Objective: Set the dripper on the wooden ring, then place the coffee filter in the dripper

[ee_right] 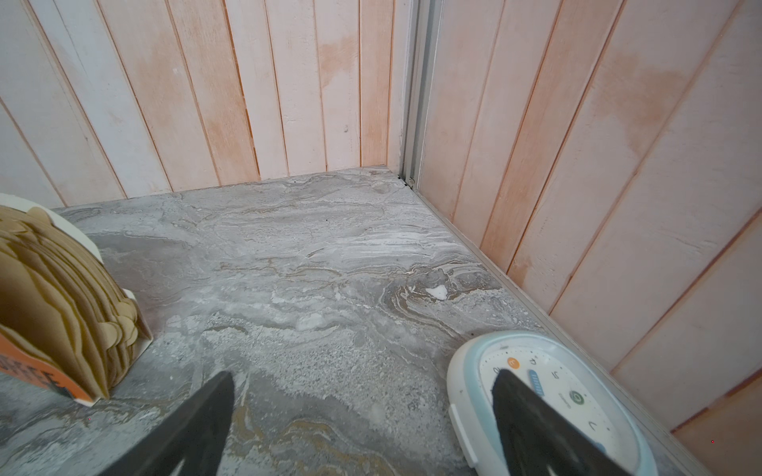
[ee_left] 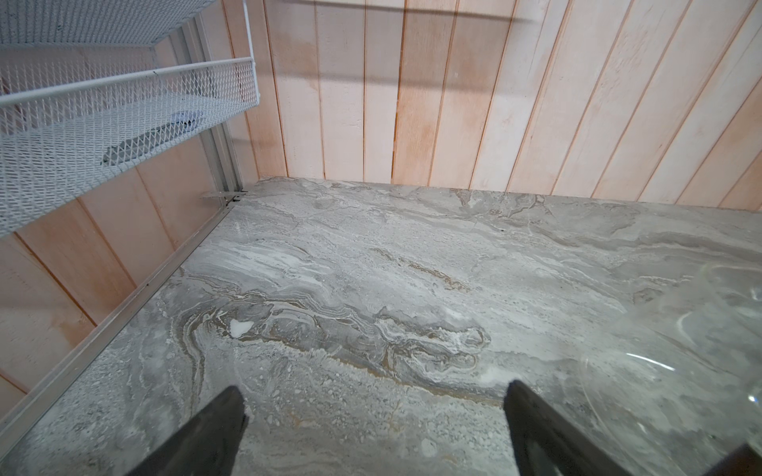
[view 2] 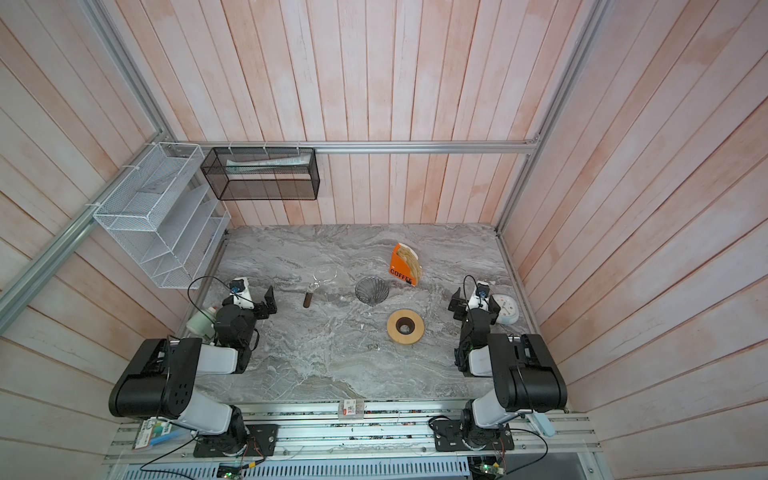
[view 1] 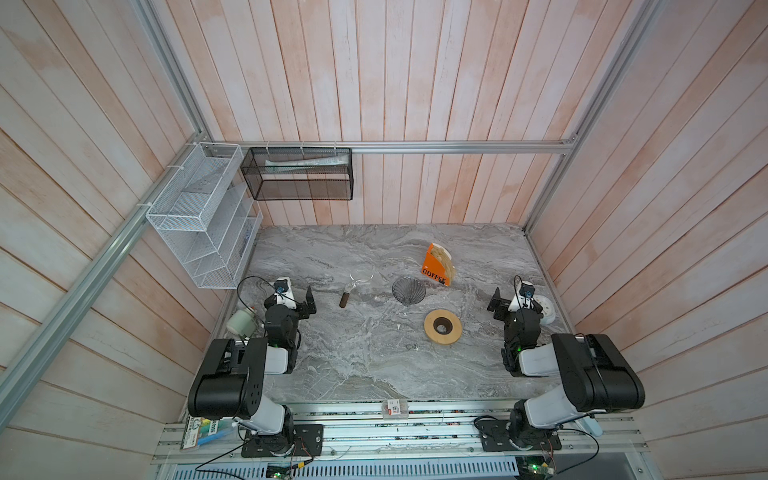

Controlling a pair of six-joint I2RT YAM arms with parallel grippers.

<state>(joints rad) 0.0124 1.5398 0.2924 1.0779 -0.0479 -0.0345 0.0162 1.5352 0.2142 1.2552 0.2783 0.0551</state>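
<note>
- Black fingers on the right gripper (ee_right: 363, 381) are spread wide, with nothing between them.
- The left gripper (ee_left: 373, 389) is spread wide too, and it holds nothing over the grey table (ee_left: 371, 288).
- A white round timer (ee_right: 577, 412) sits just beside the right gripper, on the wall side.
- The coffee filter (ee_right: 53, 296) is 1 of a stack of tan paper fans. They stand on edge in the orange box (view 1: 432, 270), round edges up.
- From the right gripper, the box is farther back and toward the middle of the table. The right gripper is nearer to it than the left one.
- The dripper (view 1: 408, 290) sits just beside the box, on the left arm's side. Its wide mouth faces up and it is empty.
- I think the right gripper should reach for the top edge of 1 filter. The papers are packed tight, so 2 might come out together.
</note>
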